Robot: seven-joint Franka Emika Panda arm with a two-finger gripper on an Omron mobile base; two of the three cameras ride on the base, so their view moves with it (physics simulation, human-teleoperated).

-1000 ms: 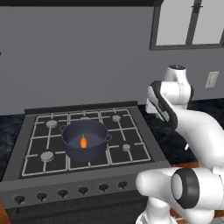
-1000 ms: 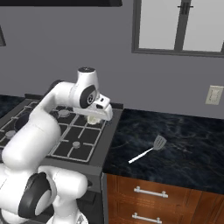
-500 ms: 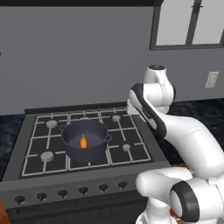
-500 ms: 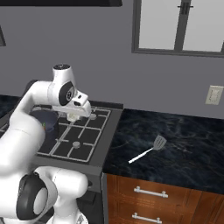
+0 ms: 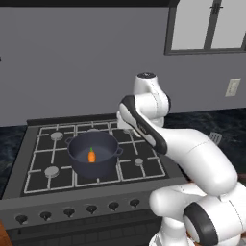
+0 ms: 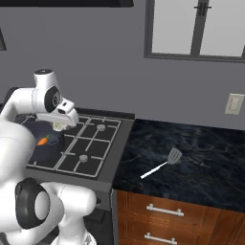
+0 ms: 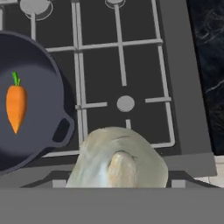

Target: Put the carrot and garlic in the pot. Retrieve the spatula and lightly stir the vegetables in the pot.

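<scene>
Above the stove (image 6: pixel 91 148), just to the right of the pot (image 5: pixel 92 153), the gripper (image 6: pixel 59 125) is seen carrying the garlic (image 7: pixel 119 158). In the hand view the off-white bulb is pressed close beneath the camera and the finger tips are seen on either side of it; the jaws are judged to be closed on the bulb, at about its own width. In the right base view a pale lump is seen under the white hand, in keeping with that judgement.

The relation governing the coming move is noted as follows. The pot lies to one side of the held garlic: in the hand view its rim and one side handle (image 7: pixel 62 130) are just beside the bulb, but the bulb is not yet over the opening. A short sideways carry toward the pot's middle is judged necessary before release. The carrot (image 5: pixel 91 155) is already lying on the pot floor, its green top pointing away from the base.

The arm is folded, with the elbow near the base and the hand turned downward over the grate.

The spatula (image 6: pixel 161 163) is lying untouched on the dark counter (image 6: pixel 201 158), well apart from the stove, its blade farther from the base than its handle.
</scene>
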